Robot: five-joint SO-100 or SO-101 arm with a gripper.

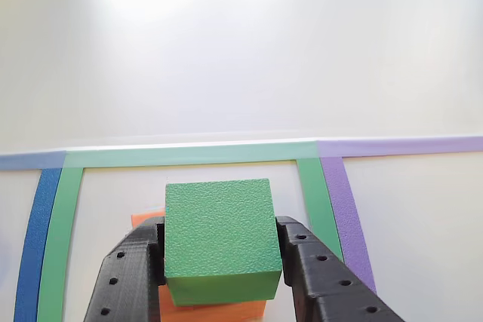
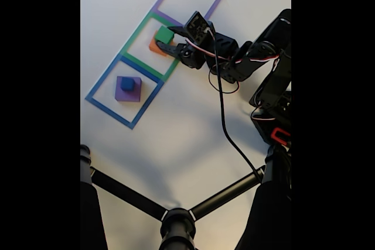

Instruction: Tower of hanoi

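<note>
Gripping the green cube (image 1: pixel 221 237) between my gripper's (image 1: pixel 220 256) jaws, I am holding it above the orange block (image 1: pixel 213 310) inside the green tape square (image 2: pixel 130 41); at 7 o'clock, blue cube (image 2: pixel 127 84) is sitting on purple block (image 2: pixel 128 92).

Lab/hobby bench: white table (image 2: pixel 176 127) w/ taped squares (image 2: pixel 143 45), tripod (image 2: pixel 176 221).
</note>
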